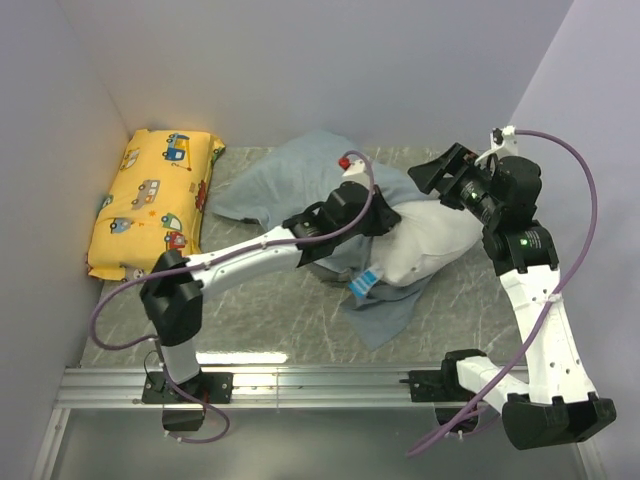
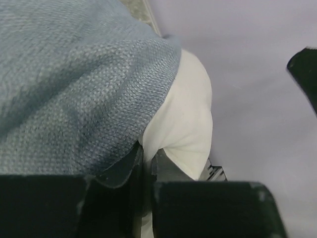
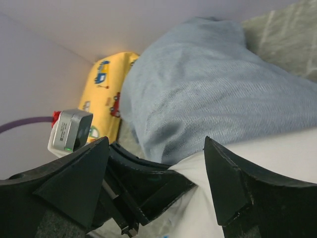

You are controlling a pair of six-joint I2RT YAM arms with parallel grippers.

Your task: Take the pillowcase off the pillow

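The pillow [image 1: 435, 245] lies right of centre on the worktop [image 1: 250, 310]. Its left part is under the pillowcase [image 1: 290, 180], which is bunched back toward the yellow cushion [image 1: 155, 200]. The left tool [image 2: 147, 161] is almost closed at the pillowcase hem, apparently pinching the white pillow itself. The right tool [image 1: 442, 170] hangs with its fingers spread wide over the pillow's far end, holding nothing.

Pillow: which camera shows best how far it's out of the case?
Top external: the pillow lies bare at right, the pillowcase over the rest. Left wrist shows one white bulge; right wrist only a white strip.
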